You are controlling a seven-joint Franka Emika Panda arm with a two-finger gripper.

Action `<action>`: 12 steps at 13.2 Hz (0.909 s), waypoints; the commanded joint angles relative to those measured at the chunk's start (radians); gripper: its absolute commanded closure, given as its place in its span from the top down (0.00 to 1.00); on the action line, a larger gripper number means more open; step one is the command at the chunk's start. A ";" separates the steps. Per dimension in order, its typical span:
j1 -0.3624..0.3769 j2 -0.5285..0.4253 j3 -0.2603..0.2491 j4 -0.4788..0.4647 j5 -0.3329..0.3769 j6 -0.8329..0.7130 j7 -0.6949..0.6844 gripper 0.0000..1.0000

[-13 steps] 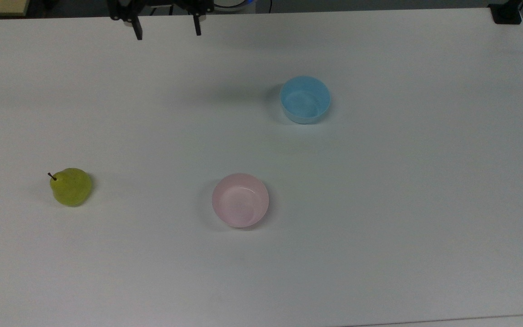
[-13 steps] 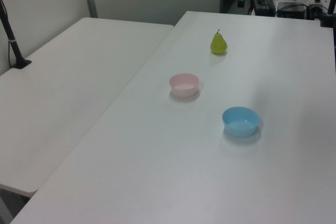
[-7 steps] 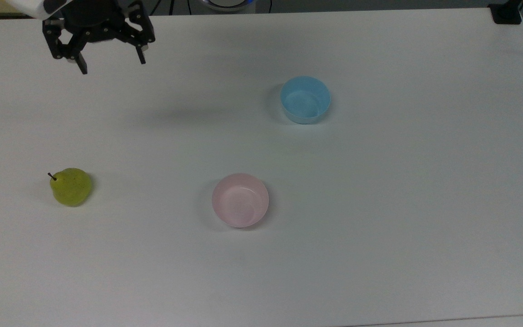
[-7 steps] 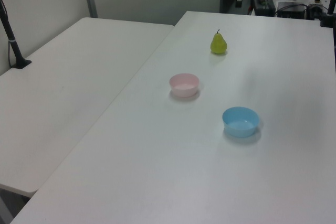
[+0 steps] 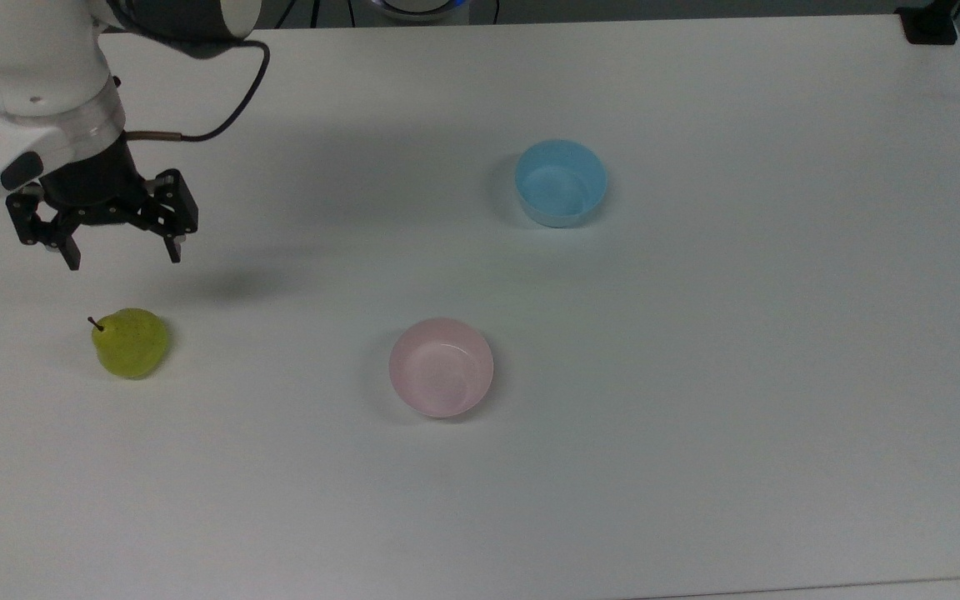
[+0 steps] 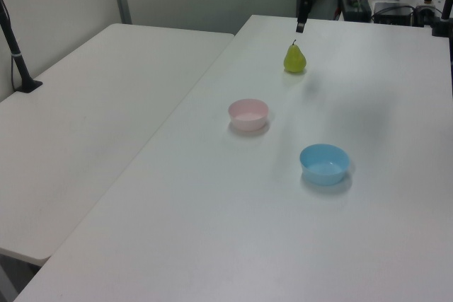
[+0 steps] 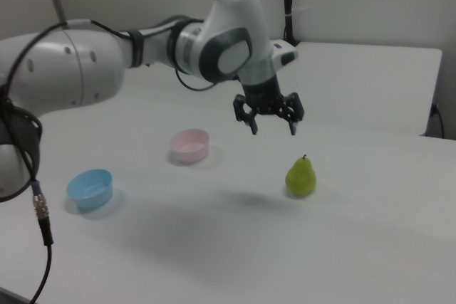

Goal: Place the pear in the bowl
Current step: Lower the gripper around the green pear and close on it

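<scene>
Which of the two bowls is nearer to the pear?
The pink bowl; in the top view it sits closer to the pear than the blue bowl does.

The arm (image 5: 38, 75) runs off the top view's upper-left corner, base out of frame. In the left view the gripper (image 6: 300, 15) is cut by the top edge, one dark finger (image 6: 300, 12) hanging into frame above the pear (image 6: 294, 59). In the right view the arm's (image 7: 78, 69) near end leaves the left edge, and a cable (image 7: 41, 233) drops past the bottom.
</scene>
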 commanded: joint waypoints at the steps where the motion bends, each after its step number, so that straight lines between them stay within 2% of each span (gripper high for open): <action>1: 0.011 0.063 -0.030 0.019 -0.005 0.080 0.015 1.00; 4: 0.012 0.126 -0.050 -0.007 -0.004 0.181 0.023 0.99; 7: 0.012 0.171 -0.056 -0.008 -0.024 0.213 0.042 0.99; 9: 0.015 0.183 -0.056 -0.010 -0.027 0.232 0.045 0.86; 11: 0.017 0.188 -0.055 -0.025 -0.022 0.262 0.045 0.63; 12: 0.017 0.189 -0.055 -0.025 -0.022 0.265 0.055 0.61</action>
